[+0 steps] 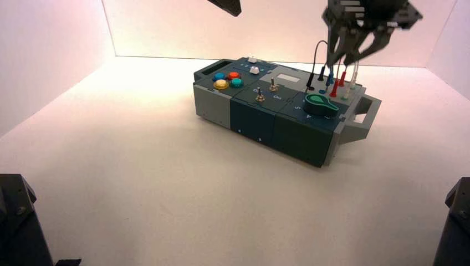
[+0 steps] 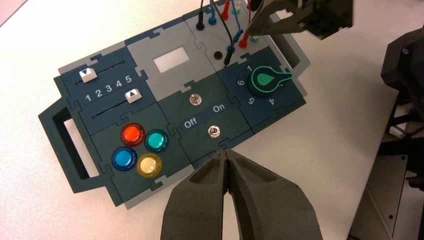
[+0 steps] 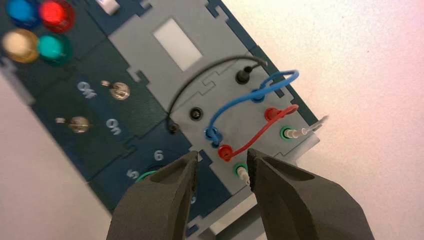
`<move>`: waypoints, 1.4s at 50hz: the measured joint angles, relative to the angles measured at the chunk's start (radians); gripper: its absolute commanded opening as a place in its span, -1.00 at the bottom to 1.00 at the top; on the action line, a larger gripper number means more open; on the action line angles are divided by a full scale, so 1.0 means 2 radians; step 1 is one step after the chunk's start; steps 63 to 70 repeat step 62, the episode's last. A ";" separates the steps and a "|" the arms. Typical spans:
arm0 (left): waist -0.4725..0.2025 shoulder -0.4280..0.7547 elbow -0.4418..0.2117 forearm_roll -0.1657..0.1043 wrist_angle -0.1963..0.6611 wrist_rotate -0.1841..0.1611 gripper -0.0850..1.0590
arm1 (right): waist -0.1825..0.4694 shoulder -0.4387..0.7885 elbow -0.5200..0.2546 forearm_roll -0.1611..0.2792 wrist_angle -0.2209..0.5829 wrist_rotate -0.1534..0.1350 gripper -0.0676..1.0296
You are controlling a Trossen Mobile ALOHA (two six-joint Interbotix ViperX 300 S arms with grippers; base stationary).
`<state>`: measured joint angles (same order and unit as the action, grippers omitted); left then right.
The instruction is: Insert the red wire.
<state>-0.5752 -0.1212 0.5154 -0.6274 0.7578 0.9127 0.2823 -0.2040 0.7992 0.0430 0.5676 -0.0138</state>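
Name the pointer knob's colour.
The knob is green on top, with a black base; the left wrist view shows it best.

The green knob [image 3: 147, 175] is partly hidden behind the right end effector [image 3: 223, 172].

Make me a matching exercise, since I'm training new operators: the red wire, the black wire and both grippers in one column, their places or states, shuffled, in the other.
1. Red wire
2. Black wire
3. Right gripper
4. Left gripper

A. Shut, away from the wires
B. One plug lies outside its socket
C. Open, over the socket panel
D. Its ends are at two red sockets

Pairs: 1-D, 2-B, 3-C, 4-A
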 measured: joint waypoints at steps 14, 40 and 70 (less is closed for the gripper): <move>0.001 0.000 0.000 0.000 0.001 0.000 -0.91 | 0.012 -0.025 -0.031 0.000 0.061 -0.003 0.09; 0.001 -0.005 0.000 -0.001 0.000 0.000 -0.91 | 0.015 -0.049 -0.015 -0.010 0.056 -0.023 0.09; 0.001 -0.005 0.000 -0.001 -0.001 0.000 -0.91 | 0.015 -0.068 -0.015 -0.018 0.048 -0.023 0.09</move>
